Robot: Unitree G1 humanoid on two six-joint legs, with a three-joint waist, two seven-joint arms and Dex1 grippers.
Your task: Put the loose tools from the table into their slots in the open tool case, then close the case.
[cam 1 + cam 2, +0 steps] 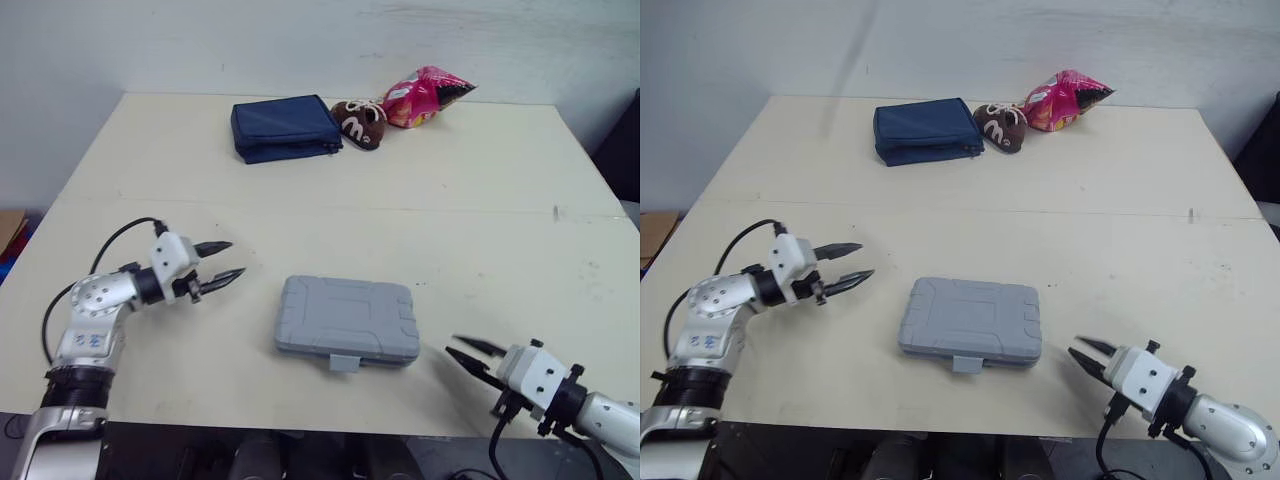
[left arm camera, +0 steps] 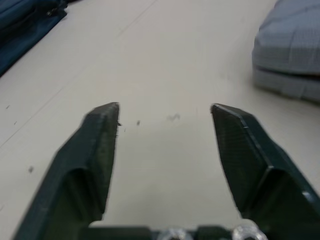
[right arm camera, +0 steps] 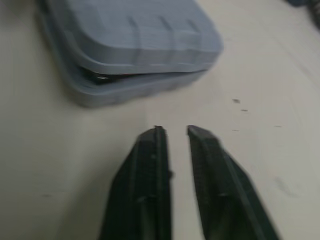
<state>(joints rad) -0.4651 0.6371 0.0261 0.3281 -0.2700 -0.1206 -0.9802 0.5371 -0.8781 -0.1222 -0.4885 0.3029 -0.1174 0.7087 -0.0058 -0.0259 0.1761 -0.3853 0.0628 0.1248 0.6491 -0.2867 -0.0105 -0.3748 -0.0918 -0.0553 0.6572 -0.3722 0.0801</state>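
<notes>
Already the grey tool case (image 1: 347, 318) lies flat with its lid down in the middle of the tabletop (image 1: 480, 200), its small latch tab (image 1: 344, 362) facing the robot. No loose tools can be seen around it, so the sorting looks finished and what remains is probably only making sure the case is properly closed.

The left gripper (image 1: 237, 257) hovers to the case's left, fingers spread wide and grasping nothing, well apart from the lid. The right gripper (image 1: 452, 345) hangs just off the case's near right corner, its fingers parted only by a narrow gap and also empty.

In the right wrist view a dark seam shows along the case's edge, so the lid may be resting down without being latched. To finish well, one gripper should likely steady the case from the side while the other presses down on the lid close to the latch tab, not at a far corner where the shell would flex or the case would skid.

A navy pouch (image 1: 285, 127) and a pink snack bag (image 1: 425, 97) sit at the far edge, out of the way.
</notes>
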